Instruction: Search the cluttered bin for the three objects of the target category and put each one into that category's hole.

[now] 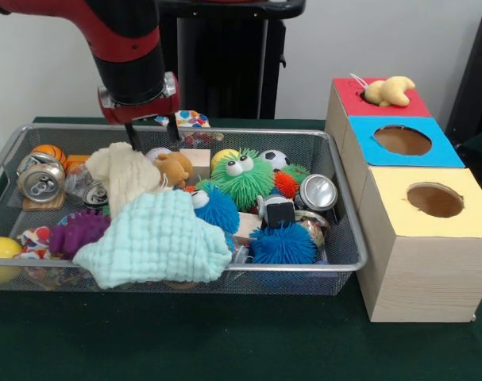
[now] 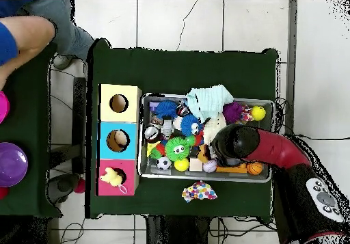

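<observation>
My gripper [image 1: 154, 136] hangs open over the back left part of the wire bin [image 1: 348, 238], its dark fingers [image 1: 133, 136] apart with nothing held. Just below it lie a brown teddy bear [image 1: 175, 167], a pale ball [image 1: 156, 152] and a cream cloth [image 1: 123, 173]. A mint cloth [image 1: 157, 238] covers the bin's front. A green fuzzy ball with eyes [image 1: 242, 178], blue fuzzy balls [image 1: 282, 244], a purple one [image 1: 78, 232] and three cans [image 1: 42, 182] [image 1: 318, 192] lie around. In the overhead view the arm [image 2: 236, 142] hides the gripper.
Three boxes stand beside the bin: red [image 1: 348, 91] with a yellow plush [image 1: 391, 91] on top, blue [image 1: 447, 155] and yellow [image 1: 399, 214] with round holes. A patterned cloth [image 2: 198, 191] lies outside the bin. A person's arm [image 2: 24, 36] shows at the overhead view's corner.
</observation>
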{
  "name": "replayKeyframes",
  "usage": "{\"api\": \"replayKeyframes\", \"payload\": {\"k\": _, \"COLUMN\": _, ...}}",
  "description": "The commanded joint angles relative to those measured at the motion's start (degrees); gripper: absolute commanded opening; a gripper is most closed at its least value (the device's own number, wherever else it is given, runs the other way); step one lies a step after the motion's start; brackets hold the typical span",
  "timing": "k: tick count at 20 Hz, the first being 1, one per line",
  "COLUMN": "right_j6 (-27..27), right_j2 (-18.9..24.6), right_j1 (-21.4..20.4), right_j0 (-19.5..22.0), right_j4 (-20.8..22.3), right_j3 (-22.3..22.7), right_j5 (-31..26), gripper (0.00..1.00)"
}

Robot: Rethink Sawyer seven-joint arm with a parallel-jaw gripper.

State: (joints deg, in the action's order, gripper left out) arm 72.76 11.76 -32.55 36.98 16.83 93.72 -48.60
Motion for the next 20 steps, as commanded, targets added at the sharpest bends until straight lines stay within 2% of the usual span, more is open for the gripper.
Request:
{"api": "replayKeyframes", "payload": {"k": 1, "right_j6": 9.5, "right_j2": 1.81, "right_j1": 5.39, "right_j0": 2.28, "right_j4": -3.2, "right_j3": 2.74, "right_j5": 8.08, "gripper": 1.0}}
{"api": "replayKeyframes", "payload": {"k": 7, "right_j6": 10.86, "right_j2": 1.0, "right_j1": 7.52, "right_j0": 1.66, "right_j4": -1.01, "right_j3": 2.8, "right_j5": 19.91, "gripper": 1.0}}
{"api": "replayKeyframes", "payload": {"k": 10, "right_j6": 11.5, "right_j2": 0.6, "right_j1": 8.72, "right_j0": 0.92, "right_j4": -1.78, "right_j3": 2.06, "right_j5": 21.8, "gripper": 1.0}}
{"api": "replayKeyframes", "payload": {"k": 14, "right_j6": 12.79, "right_j2": 0.45, "right_j1": 9.7, "right_j0": 0.46, "right_j4": -4.98, "right_j3": 2.51, "right_j5": 21.21, "gripper": 1.0}}
{"api": "replayKeyframes", "payload": {"k": 20, "right_j6": 13.27, "right_j2": -0.15, "right_j1": 8.51, "right_j0": -0.68, "right_j4": -9.26, "right_j3": 3.33, "right_j5": 14.09, "gripper": 1.0}}
